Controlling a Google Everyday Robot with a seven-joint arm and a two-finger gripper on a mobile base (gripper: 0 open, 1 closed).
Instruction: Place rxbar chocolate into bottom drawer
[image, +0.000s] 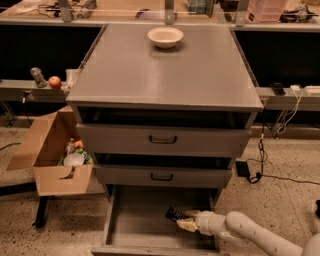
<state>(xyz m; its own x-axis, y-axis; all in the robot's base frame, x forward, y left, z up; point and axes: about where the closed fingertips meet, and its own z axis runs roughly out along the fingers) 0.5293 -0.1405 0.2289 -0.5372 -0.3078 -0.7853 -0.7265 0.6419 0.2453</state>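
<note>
The bottom drawer (135, 220) is pulled out, a wide shallow grey tray below two upper drawers. My gripper (184, 220) reaches in from the lower right on a white arm and sits over the drawer floor at its right side. It is shut on the rxbar chocolate (174, 214), a small dark bar that sticks out to the left of the pale fingers (187, 225). I cannot tell whether the bar touches the floor.
A cream bowl (165, 36) stands at the back of the cabinet top (165, 75). An open cardboard box (52, 157) with items sits on the floor at the left. Cables and a power brick (243, 168) lie at the right. Shelves flank the cabinet.
</note>
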